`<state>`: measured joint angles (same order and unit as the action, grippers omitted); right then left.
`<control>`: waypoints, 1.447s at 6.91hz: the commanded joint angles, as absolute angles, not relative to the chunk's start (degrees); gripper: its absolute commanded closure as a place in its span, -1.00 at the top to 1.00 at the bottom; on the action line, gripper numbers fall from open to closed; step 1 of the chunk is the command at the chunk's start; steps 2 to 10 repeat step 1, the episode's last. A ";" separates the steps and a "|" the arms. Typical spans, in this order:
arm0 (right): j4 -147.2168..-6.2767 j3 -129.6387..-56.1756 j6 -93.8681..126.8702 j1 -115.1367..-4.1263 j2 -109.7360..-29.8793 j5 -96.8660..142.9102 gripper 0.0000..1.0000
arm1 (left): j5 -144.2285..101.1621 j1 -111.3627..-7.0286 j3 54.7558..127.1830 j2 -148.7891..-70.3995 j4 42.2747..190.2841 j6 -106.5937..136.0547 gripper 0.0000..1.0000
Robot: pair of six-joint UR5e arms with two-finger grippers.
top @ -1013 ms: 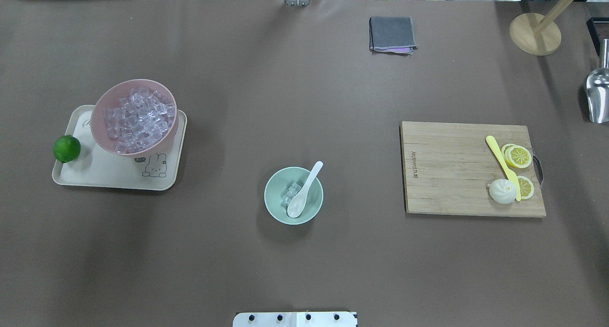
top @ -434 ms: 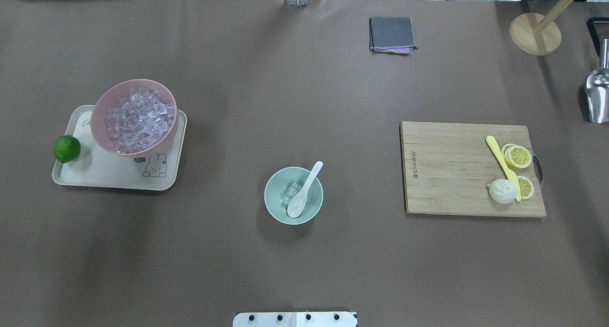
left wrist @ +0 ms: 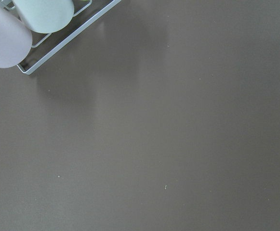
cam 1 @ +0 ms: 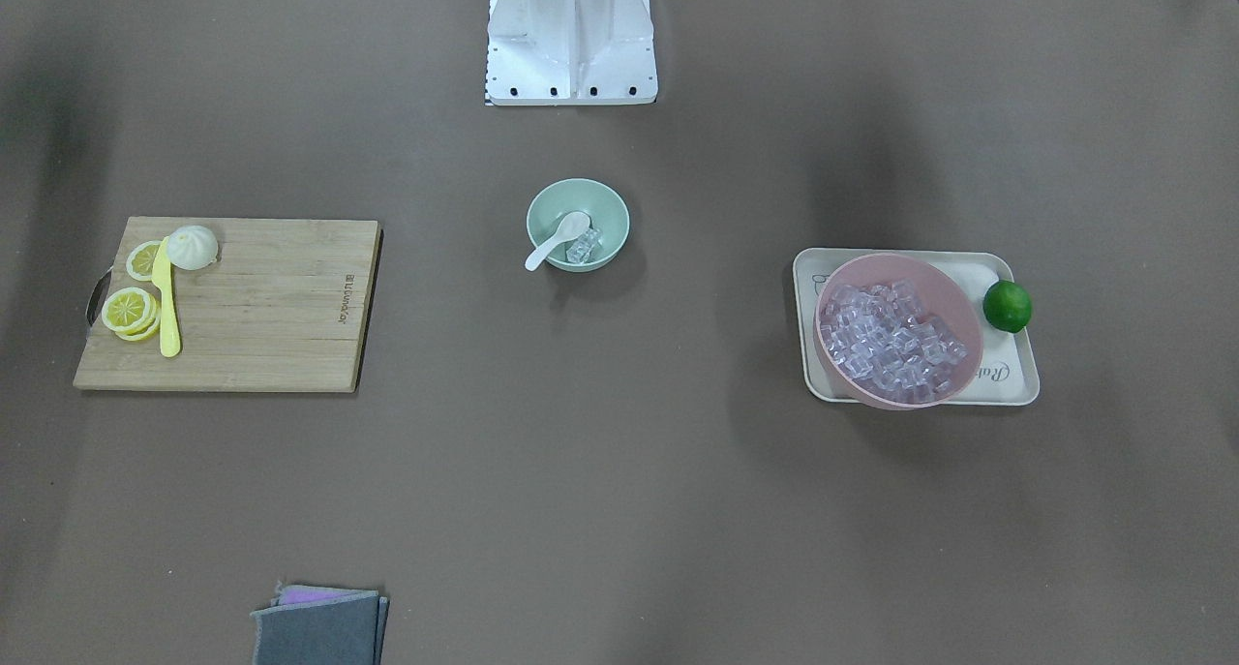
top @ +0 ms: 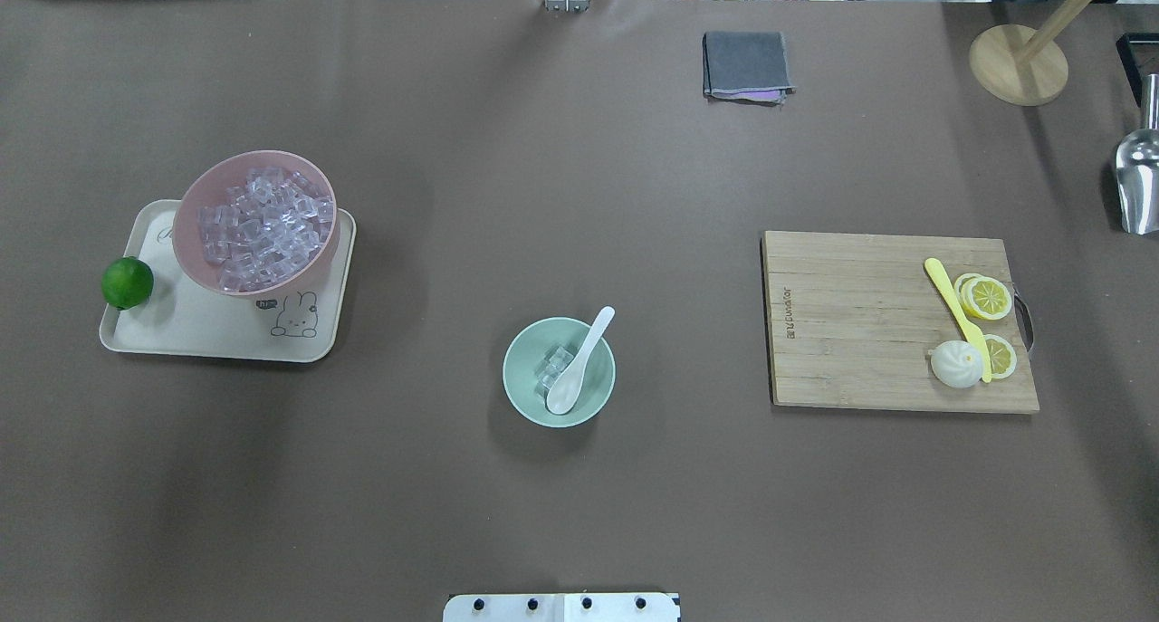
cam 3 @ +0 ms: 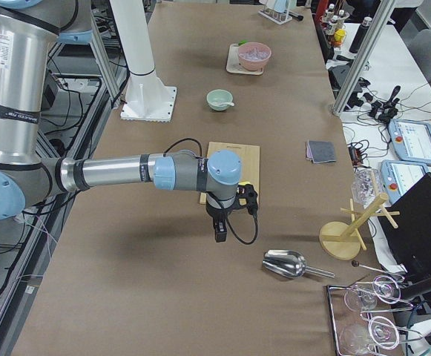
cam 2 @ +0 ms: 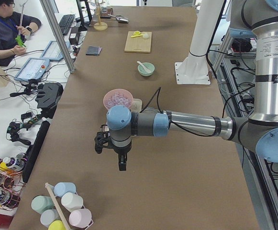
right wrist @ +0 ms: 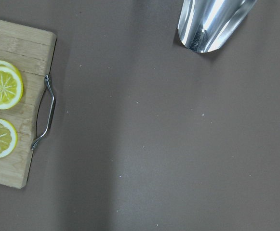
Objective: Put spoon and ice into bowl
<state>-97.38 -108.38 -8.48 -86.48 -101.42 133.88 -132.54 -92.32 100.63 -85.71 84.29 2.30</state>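
Note:
The mint-green bowl (top: 598, 396) (cam 1: 605, 210) stands on the table in front of the robot's base. The white spoon (top: 579, 361) (cam 1: 557, 241) lies in it, scoop down inside and handle resting over the rim. A few clear ice cubes (top: 552, 367) (cam 1: 582, 247) lie in the bowl beside the scoop. My left gripper (cam 2: 122, 164) shows only in the exterior left view, far out over bare table. My right gripper (cam 3: 219, 231) shows only in the exterior right view, past the cutting board's end. I cannot tell whether either is open or shut.
A pink bowl (top: 256, 224) full of ice cubes stands on a cream tray (top: 190, 328) with a lime (top: 127, 282). A wooden cutting board (top: 860, 319) holds lemon slices, a bun and a yellow knife (top: 956, 316). A metal scoop (right wrist: 212, 21), a grey cloth (top: 746, 65) and a cup rack (left wrist: 38, 33) are about.

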 commanded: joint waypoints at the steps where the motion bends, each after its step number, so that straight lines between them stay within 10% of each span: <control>1: -97.38 -108.37 -8.53 -86.48 -101.43 134.30 1.00 | -132.54 -92.29 100.55 -85.69 84.29 2.37 0.99; 10: -97.38 -108.37 -8.53 -86.48 -101.43 134.30 1.00 | -132.54 -92.29 100.55 -85.69 84.29 2.37 0.99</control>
